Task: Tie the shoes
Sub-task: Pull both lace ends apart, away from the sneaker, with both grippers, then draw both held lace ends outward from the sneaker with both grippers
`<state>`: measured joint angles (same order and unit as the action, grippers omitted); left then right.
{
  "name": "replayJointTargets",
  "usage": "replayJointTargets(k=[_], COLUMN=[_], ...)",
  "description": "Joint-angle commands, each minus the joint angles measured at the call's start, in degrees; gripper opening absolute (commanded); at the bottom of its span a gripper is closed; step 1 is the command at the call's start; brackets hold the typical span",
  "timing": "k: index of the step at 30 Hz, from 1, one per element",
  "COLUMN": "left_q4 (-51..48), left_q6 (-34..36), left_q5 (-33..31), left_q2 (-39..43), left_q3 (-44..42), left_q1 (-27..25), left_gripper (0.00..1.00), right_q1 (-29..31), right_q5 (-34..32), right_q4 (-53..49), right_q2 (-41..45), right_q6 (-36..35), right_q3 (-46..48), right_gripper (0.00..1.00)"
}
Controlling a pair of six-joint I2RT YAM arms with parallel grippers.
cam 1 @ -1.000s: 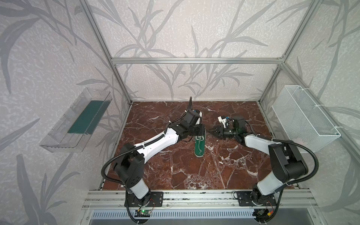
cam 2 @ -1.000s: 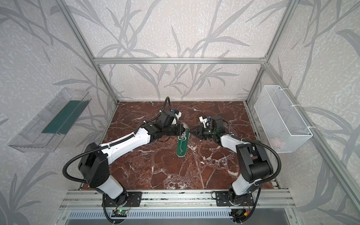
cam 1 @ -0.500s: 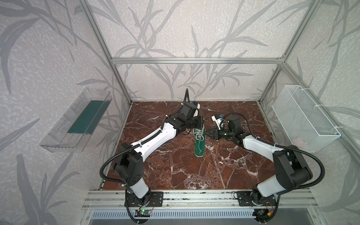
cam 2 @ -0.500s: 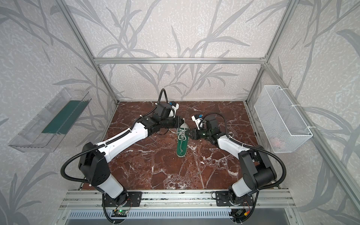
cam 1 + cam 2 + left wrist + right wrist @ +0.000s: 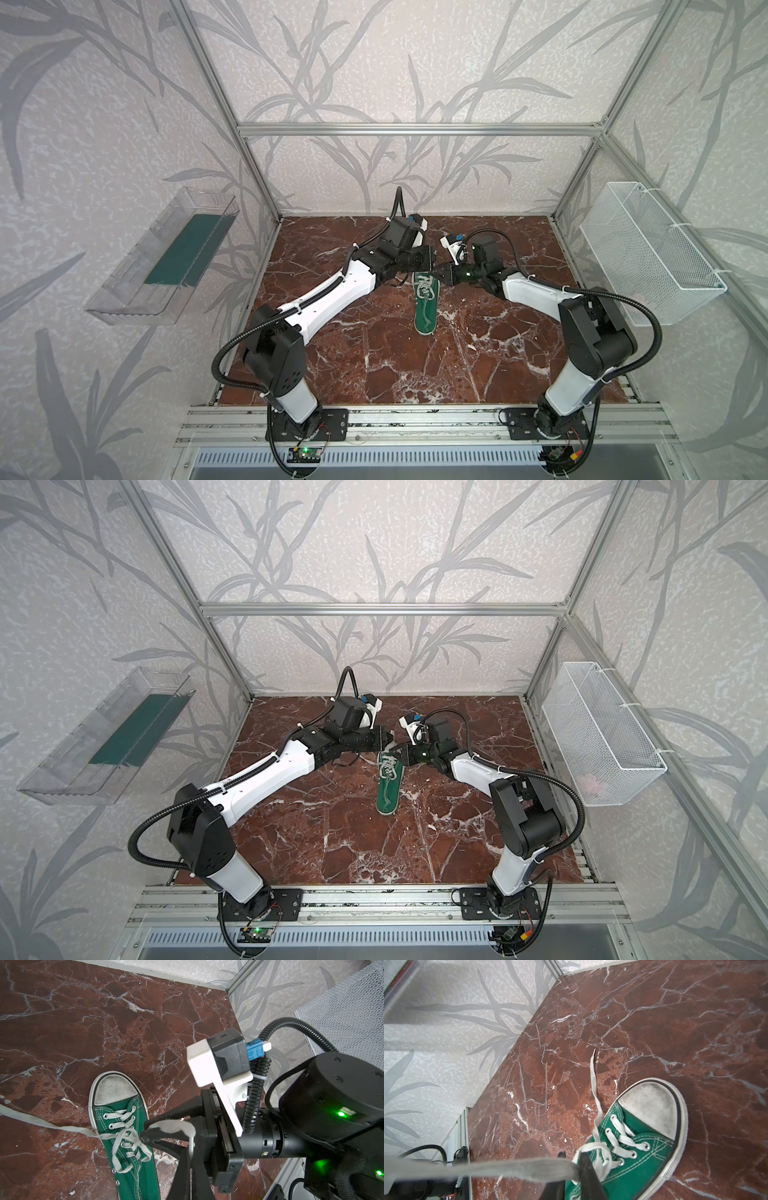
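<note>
compared with one second before, the right gripper has moved in from the right side of the table to the lace area of the green sneaker. its jaws are now pinched on a white lace strand that drapes over one finger. the left gripper has drawn back from above the sneaker toward the far wall and is closed; whether it pinches anything cannot be made out. the sneaker lies where it did, near the middle of the table, sole down, toe cap toward the back wall and heel toward the arm bases. its laces loop loosely over the eyelets, and a second strand lies flat on the table on the left arm's side, its tip free. the table is red-brown marble with white veins, enclosed by an aluminium frame and by walls papered with a grey leaf pattern. a clear tray holding a dark green sheet hangs on the left wall, and a white wire basket hangs on the right. in both top views the grippers cover the toe end of the sneaker. in both wrist views the heel is cut off by the picture edge. the left gripper's fingers show at the bottom of the left wrist view. in the right wrist view the held strand is a blurred band close to the lens, beside two dark fingers. a pale pink item in the basket is too small to identify.
</note>
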<state>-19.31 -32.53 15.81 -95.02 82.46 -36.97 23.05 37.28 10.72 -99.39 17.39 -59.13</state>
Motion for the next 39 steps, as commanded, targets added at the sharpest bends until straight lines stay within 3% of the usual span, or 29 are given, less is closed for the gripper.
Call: replayJointTargets(k=[1, 4, 7, 15, 19, 22, 25, 31, 39], left_q4=[-0.6, -0.2, -0.2, -0.1, 0.9, 1.8, 9.2, 22.9, 30.9], left_q6=[0.4, 0.3, 0.1, -1.8, -2.7, -5.8, -12.4, -23.6, -29.0], left_q5=[0.3, -0.3, -0.3, -4.2, -5.3, 0.3, 7.1, 11.9, 14.3], left_q2=[0.3, 0.6, 0.7, 1.0, -1.2, -5.3, -8.5, -11.4, -14.7], left_q3=[-0.4, -1.8, -3.2, -10.4, -13.4, -13.0, -14.9, -18.9, -20.5], left_q1=[0.7, 1.7, 3.5, 9.2, 10.9, 12.0, 12.4, 12.5, 12.5], left_gripper=[0.02, 0.23, 0.36, 0.49, 0.51, 0.51, 0.51, 0.51, 0.49], right_q1=[0.2, 0.2, 0.2, 0.0, 0.0, 0.0, 0.0, 0.0, 0.0], right_q5=[-0.5, -0.4, -1.1, -1.2, -1.0, -0.9, -1.0, -1.2, -1.0], right_q4=[-3.4, -3.1, -1.9, -2.0, -1.8, -2.0, -2.1, -2.9, -2.9], right_q2=[-0.5, 0.1, 1.2, 1.3, 1.3, 1.3, 1.3, 3.0, 3.1], right_q6=[0.1, 0.2, 0.2, 0.3, 0.5, 0.5, 0.5, 0.2, 0.4], right_q3=[-2.1, -1.1, 0.5, 1.3, 1.5, 1.3, 1.4, 1.5, 1.2], right_gripper=[0.07, 0.03, 0.0, 0.0, 0.0, 0.0, 0.0, 0.0, 0.0])
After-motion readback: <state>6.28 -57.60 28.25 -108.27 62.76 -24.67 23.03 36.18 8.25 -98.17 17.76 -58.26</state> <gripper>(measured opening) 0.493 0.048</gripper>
